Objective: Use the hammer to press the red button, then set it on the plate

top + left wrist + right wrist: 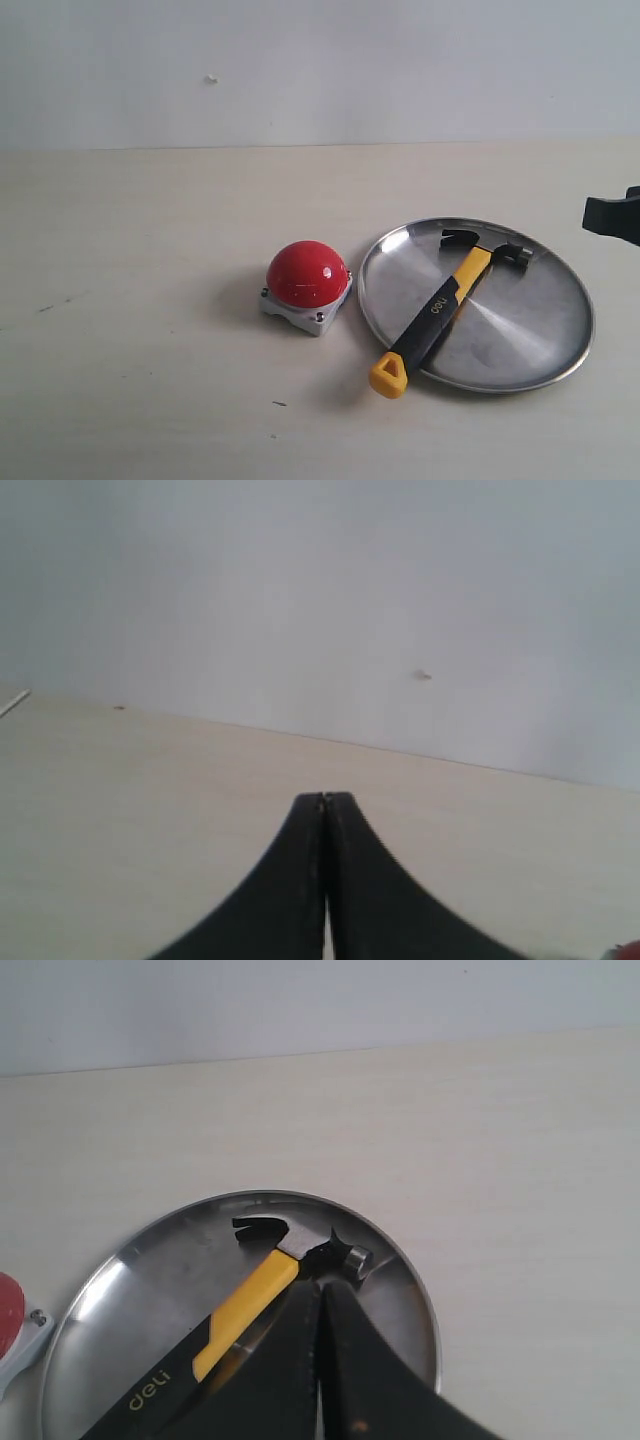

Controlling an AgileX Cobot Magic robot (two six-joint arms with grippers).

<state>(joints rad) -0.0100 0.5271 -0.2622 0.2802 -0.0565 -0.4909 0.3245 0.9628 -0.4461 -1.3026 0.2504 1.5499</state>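
Note:
The hammer (441, 304) lies on the silver plate (530, 322), its dark head toward the far side and its yellow loop sticking out over the near-left rim. Left of the plate sits the red button (307, 273) on its grey base. My right gripper (603, 215) hangs at the right edge, above and beside the plate. In the right wrist view it (320, 1286) is shut and empty, over the hammer (255, 1290) near its head, with the plate (130, 1310) below. My left gripper (325, 798) is shut on nothing over bare table; it is out of the exterior view.
A pale wooden table (150, 230) runs back to a white wall (320, 60). A sliver of the red button (8, 1305) shows at the edge of the right wrist view.

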